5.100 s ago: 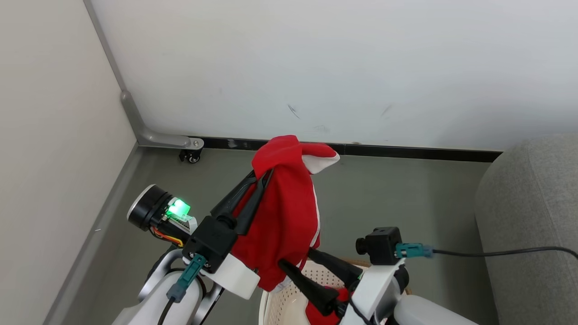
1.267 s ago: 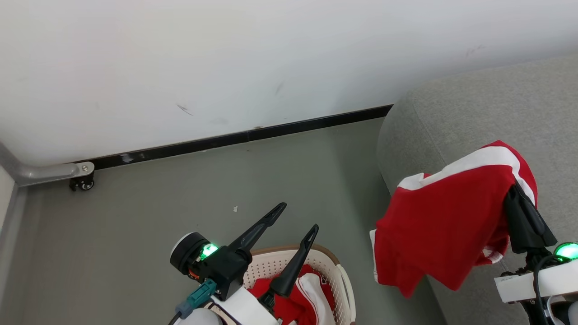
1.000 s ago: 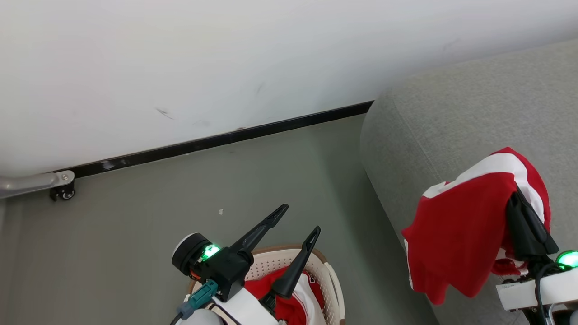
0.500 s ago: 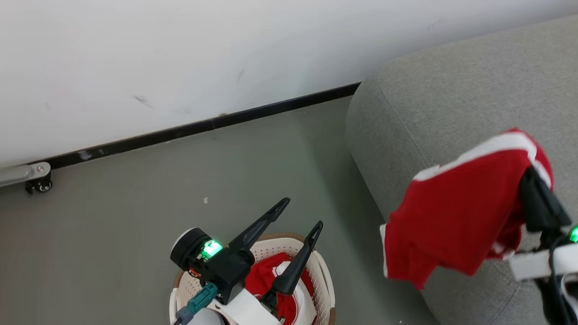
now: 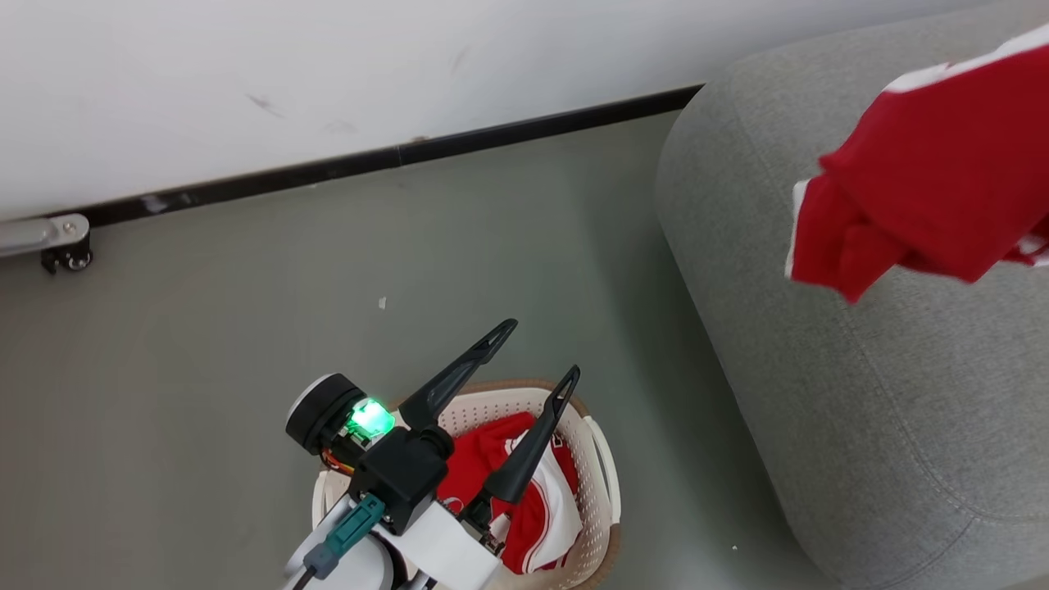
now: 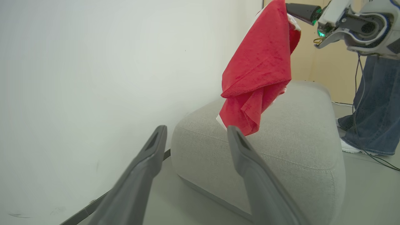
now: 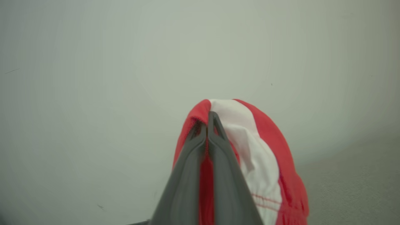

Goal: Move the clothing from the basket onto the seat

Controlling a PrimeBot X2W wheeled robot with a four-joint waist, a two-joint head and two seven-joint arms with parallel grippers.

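Swinging up: held garment (image 5: 926, 188) goes from 4 o'clock at seat (image 5: 860, 393) edge to 2 o'clock, hanging above cushion, not yet laid. Right gripper (image 7: 208, 120) pinches its fold. Left gripper (image 5: 541, 351) spread over basket (image 5: 605, 467) at 6 o'clock; clothing (image 5: 524, 492) remains inside. Release likely next.

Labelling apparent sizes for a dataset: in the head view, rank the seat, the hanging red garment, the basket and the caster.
1. seat
2 and 3. hanging red garment and basket: look alike, the garment cropped and nearer the camera, so unranked.
4. caster
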